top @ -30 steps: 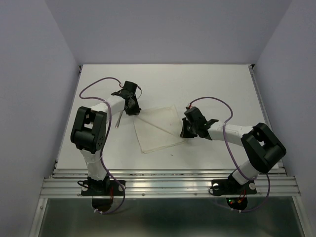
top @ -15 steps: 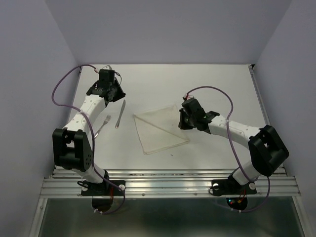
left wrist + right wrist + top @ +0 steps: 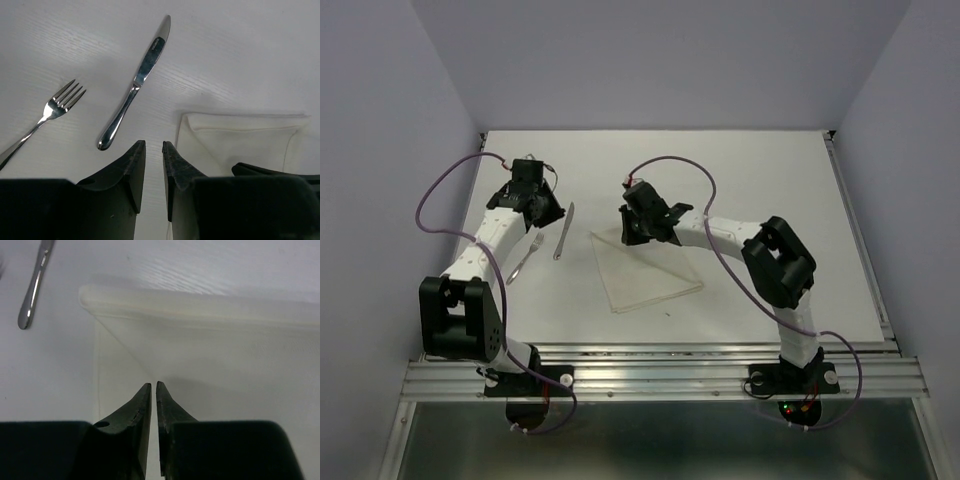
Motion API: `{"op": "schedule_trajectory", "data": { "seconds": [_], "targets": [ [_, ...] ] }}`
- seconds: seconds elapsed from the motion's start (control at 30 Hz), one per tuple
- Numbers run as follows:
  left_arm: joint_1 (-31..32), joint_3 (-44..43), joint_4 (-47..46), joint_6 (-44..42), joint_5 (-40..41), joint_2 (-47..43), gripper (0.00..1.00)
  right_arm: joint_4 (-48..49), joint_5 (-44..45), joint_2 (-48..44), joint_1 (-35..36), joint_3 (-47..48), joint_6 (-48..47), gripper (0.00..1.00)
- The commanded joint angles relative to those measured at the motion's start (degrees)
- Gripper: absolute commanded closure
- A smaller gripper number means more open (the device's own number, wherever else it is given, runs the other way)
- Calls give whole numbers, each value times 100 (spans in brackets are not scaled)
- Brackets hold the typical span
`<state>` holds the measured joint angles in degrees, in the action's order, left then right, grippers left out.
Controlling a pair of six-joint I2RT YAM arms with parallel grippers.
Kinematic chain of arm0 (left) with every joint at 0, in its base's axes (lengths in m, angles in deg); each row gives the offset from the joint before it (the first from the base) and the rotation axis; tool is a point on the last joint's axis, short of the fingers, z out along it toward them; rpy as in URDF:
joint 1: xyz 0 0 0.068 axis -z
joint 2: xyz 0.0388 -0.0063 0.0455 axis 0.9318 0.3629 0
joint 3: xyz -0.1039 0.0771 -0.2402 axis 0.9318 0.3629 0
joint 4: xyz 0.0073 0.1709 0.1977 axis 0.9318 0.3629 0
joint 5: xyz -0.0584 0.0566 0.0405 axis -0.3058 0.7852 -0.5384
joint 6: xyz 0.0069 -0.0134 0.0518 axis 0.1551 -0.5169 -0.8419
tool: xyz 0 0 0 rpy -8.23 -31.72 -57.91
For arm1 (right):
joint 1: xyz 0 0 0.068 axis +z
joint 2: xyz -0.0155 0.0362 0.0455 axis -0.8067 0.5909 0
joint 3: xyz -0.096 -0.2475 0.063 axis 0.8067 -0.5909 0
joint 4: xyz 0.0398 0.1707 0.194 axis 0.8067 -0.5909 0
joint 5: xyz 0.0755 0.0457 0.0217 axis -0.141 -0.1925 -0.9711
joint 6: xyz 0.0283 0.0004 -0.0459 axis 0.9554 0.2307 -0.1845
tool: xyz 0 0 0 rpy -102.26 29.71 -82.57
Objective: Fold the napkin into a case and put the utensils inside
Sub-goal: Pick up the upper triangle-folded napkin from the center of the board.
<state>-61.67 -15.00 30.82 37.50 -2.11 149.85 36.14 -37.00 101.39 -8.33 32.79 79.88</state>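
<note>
The napkin is white and a little see-through, almost the same white as the bench, which has a fine pale grain. Left of the napkin, the knife and the fork are shiny silver. The left gripper and the right gripper are black. The cables are purple.

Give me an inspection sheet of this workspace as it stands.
Surface: white table, faint grain.
Job's things: napkin folded flat, layered, at centre; knife and fork lie on the table to its left, apart, outside it.
Clutter: nothing seen.
Grippers: left gripper open, empty, near the cutlery; right gripper over the napkin's corner, jaws nearly together, nothing seen between.
Cables: purple cables loop above both arms, off the things.
Surroundings: pale walls; metal rail at near edge.
</note>
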Motion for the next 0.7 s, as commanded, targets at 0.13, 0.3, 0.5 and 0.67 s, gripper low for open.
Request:
{"op": "schedule_trajectory", "data": {
  "seconds": [0.13, 0.3, 0.5, 0.67],
  "targets": [
    [-72, 226, 59, -37, 201, -719, 68, -604, 684, 855, 367, 1681, -730, 75],
    [-133, 297, 86, -54, 254, -850, 68, -701, 765, 1276, 368, 2129, -757, 75],
    [-169, 446, 59, -72, 236, -886, 67, -788, 598, 1892, 368, 2841, -660, 76],
    [-169, 587, 7, -45, 131, -895, 68, -928, 782, 2322, 368, 3228, -616, 78]
  ]
}}
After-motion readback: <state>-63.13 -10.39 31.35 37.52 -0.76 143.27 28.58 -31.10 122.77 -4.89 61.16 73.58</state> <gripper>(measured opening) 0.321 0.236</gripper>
